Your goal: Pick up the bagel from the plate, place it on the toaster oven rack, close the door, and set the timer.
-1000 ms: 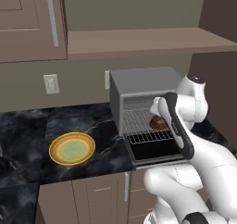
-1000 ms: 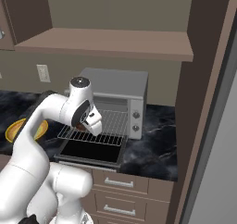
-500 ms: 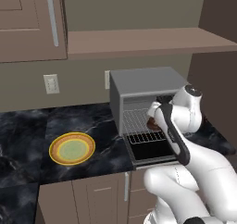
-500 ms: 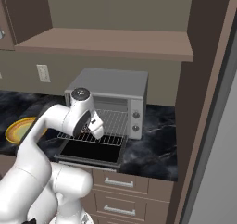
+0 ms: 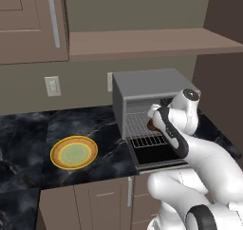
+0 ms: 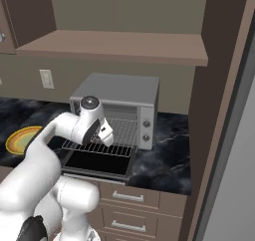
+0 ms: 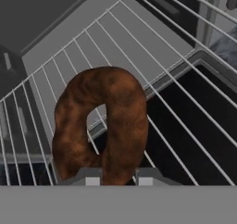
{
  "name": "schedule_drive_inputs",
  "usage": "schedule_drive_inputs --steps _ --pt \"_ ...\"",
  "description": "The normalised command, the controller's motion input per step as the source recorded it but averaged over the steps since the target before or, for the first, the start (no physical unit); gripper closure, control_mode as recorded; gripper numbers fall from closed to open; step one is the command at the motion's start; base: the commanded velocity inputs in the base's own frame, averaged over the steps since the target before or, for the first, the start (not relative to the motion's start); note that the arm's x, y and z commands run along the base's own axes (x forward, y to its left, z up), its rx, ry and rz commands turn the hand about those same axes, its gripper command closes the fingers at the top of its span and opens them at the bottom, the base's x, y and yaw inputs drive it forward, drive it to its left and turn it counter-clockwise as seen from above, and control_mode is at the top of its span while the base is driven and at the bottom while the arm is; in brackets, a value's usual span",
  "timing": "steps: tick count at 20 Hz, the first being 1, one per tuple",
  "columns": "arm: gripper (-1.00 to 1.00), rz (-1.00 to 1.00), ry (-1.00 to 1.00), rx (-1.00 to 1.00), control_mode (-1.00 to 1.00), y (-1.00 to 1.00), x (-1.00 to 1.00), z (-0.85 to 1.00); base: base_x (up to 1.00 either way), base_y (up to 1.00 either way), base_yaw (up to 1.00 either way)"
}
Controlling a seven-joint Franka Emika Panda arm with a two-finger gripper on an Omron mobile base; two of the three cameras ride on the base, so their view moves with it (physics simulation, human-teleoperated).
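Above the silver wire rack (image 7: 152, 56) of the grey boxy toaster oven (image 5: 142, 89), the claw (image 7: 115, 177) is clamped on the dark brown ring-shaped bagel (image 7: 99, 126), held upright, probably for lowering onto the wires.

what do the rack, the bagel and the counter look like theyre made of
Rack: thin silvery wire, likely metal, with light glints. Bagel: matte mottled brown crust, baked dough by its look. Counter: glossy black with white veining, probably polished marble or granite.

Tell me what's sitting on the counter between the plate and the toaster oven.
Nothing: in the left base view, only bare black countertop lies between the plate and the toaster oven.
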Motion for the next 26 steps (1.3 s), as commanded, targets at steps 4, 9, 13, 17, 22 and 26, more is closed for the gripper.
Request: schedule_drive_inputs --steps 4,9,13,17,22,26 --pt "-1.00 0.00 0.00 0.00 -1.00 0.00 0.17 0.00 0.00 0.00 0.00" --pt "-1.00 0.00 0.00 0.00 -1.00 0.00 0.11 -0.04 0.00 0.00 0.00" --pt "-1.00 0.00 0.00 0.00 -1.00 0.00 0.01 -0.03 0.00 0.00 0.00" --pt "-1.00 0.00 -0.09 0.00 -1.00 -0.01 -0.57 0.00 0.00 0.00 0.00" --pt "-1.00 0.00 -0.08 -0.01 -1.00 0.00 -0.89 0.10 0.00 0.00 0.00" --pt "-1.00 0.10 -0.01 -0.05 -1.00 0.00 -0.67 0.24 0.00 0.00 0.00"
